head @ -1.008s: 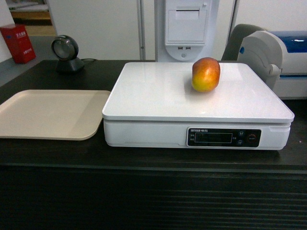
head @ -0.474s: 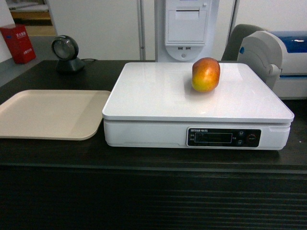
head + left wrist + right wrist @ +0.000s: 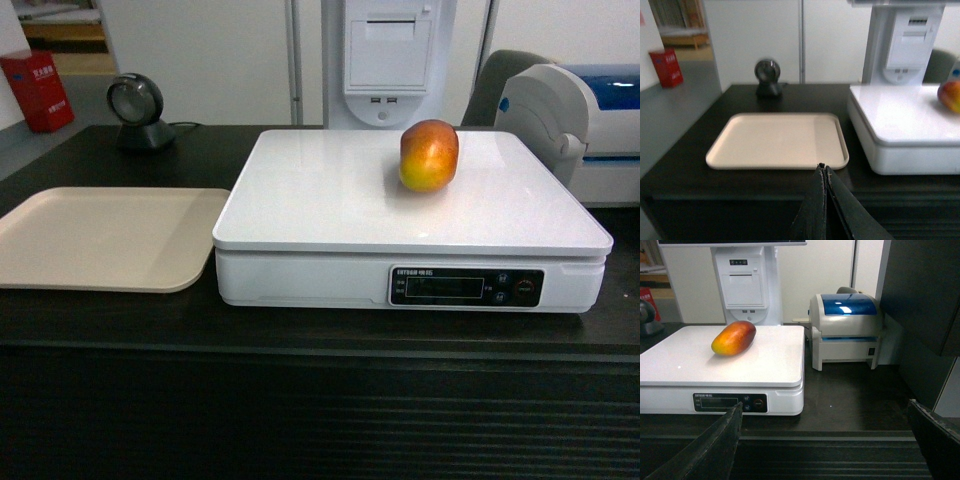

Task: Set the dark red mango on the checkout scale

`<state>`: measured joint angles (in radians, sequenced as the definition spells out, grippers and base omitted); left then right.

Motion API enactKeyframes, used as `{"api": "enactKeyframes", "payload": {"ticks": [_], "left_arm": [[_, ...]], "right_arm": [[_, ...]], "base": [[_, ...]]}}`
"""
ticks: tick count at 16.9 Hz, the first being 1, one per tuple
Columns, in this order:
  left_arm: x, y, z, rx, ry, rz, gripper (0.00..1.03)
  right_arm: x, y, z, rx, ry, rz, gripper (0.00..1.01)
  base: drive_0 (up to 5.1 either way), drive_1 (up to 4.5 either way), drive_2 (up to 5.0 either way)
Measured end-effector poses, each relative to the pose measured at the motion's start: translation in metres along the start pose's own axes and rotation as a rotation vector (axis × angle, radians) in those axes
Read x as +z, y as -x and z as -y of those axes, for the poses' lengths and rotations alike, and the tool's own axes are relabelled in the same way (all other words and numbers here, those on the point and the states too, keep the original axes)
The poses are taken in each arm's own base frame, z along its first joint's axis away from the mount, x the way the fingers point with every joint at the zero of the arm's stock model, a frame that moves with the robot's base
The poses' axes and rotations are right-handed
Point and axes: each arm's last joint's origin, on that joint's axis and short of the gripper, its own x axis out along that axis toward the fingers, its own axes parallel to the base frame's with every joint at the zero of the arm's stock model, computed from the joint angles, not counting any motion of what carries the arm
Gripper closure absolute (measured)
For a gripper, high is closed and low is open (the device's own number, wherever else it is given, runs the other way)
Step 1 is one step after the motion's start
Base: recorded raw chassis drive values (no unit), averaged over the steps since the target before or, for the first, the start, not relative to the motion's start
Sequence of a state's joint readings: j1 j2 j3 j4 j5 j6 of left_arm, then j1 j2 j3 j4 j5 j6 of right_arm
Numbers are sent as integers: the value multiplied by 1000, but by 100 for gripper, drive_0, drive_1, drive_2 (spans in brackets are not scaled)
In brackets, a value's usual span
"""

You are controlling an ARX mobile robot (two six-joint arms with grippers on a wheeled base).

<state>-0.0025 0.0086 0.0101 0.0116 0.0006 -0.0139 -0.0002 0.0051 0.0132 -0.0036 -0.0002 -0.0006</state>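
Note:
The red-orange and yellow mango [image 3: 429, 155] lies on the white platform of the scale [image 3: 330, 200], toward its back right, with nothing touching it. The right wrist view shows the mango [image 3: 734, 338] on the scale [image 3: 765, 365], and the left wrist view catches it at the right edge [image 3: 950, 95]. The scale stands on the dark checkout counter [image 3: 300, 335] with its ribbed front. My left gripper [image 3: 823, 167] is shut and empty, held before the counter's front edge. My right gripper [image 3: 825, 405] is wide open and empty, back from the counter. Neither gripper shows in the head view.
A flat beige tray [image 3: 100, 238] lies left of the scale. A round black scanner [image 3: 137, 110] stands at the back left. A white-and-blue label printer [image 3: 846, 327] sits right of the scale, and a white receipt kiosk [image 3: 388, 55] rises behind it. A dark cabinet [image 3: 925, 305] stands at the right.

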Motion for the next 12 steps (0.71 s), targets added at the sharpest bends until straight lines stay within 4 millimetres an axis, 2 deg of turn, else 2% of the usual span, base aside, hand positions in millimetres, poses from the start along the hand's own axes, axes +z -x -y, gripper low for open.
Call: {"api": "enactKeyframes", "payload": {"ticks": [5, 7, 8, 12], "left_arm": [[-2, 0, 0, 1, 1, -18, 101], [-2, 0, 0, 1, 0, -17, 84], [-2, 0, 0, 1, 0, -17, 55], [-2, 0, 0, 1, 0, -17, 10]], "right_arm": [[0, 0, 0, 0, 0, 0, 3], [0, 0, 0, 0, 0, 0, 3], [0, 0, 0, 0, 0, 0, 3], [0, 0, 0, 0, 0, 0, 3]], "base": [[0, 0, 0], [0, 0, 0], [0, 0, 0], [0, 0, 0]]}}
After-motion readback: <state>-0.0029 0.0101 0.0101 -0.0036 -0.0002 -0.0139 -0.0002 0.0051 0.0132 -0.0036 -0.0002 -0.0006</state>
